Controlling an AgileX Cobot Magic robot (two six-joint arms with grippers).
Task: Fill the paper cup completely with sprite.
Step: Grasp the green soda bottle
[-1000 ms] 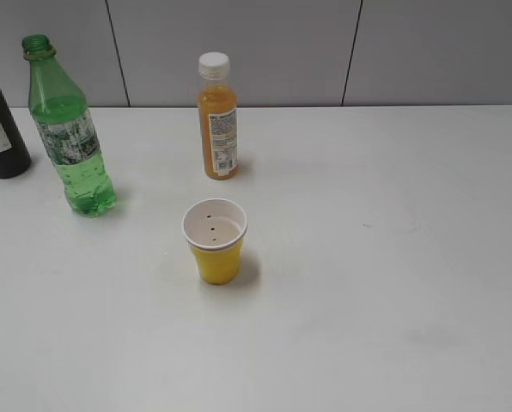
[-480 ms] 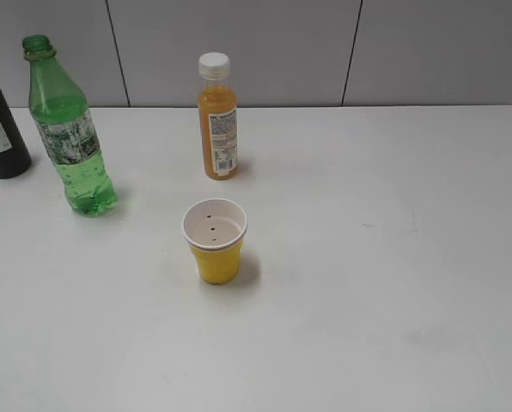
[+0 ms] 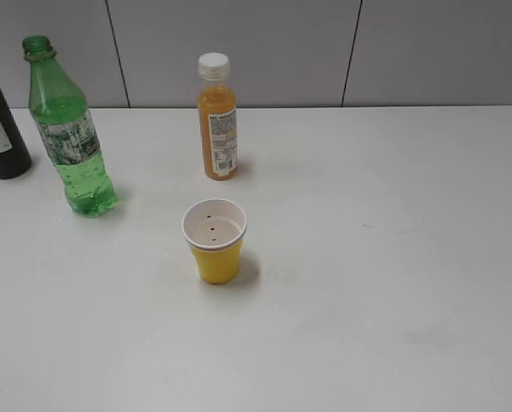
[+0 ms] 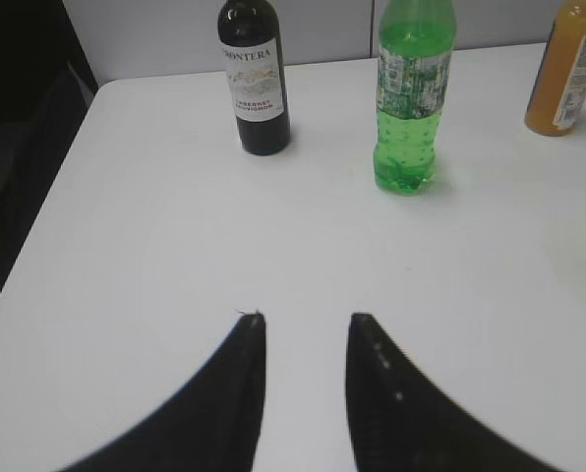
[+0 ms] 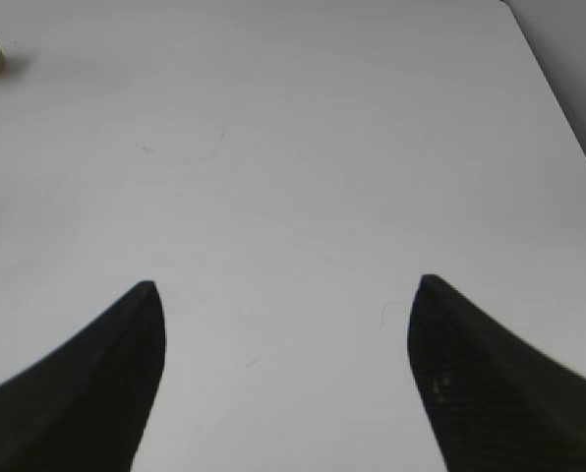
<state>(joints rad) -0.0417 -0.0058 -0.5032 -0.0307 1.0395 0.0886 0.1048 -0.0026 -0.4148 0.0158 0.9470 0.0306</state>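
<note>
The yellow paper cup (image 3: pixel 215 242) stands upright in the middle of the white table, its white inside showing a few dark specks. The sprite (image 3: pixel 70 133) is in a green bottle at the back left; the left wrist view shows that sprite bottle (image 4: pixel 408 103) ahead and to the right. My left gripper (image 4: pixel 306 320) hovers over bare table well short of the bottle, partly open with nothing between its fingers. My right gripper (image 5: pixel 288 287) is wide open over bare table, holding nothing. Neither gripper appears in the exterior view.
An orange juice bottle (image 3: pixel 217 120) with a white cap stands behind the cup. A dark wine bottle (image 3: pixel 0 129) with a white label stands left of the sprite, seen too in the left wrist view (image 4: pixel 255 79). The table's left edge (image 4: pixel 37 216) drops to dark floor.
</note>
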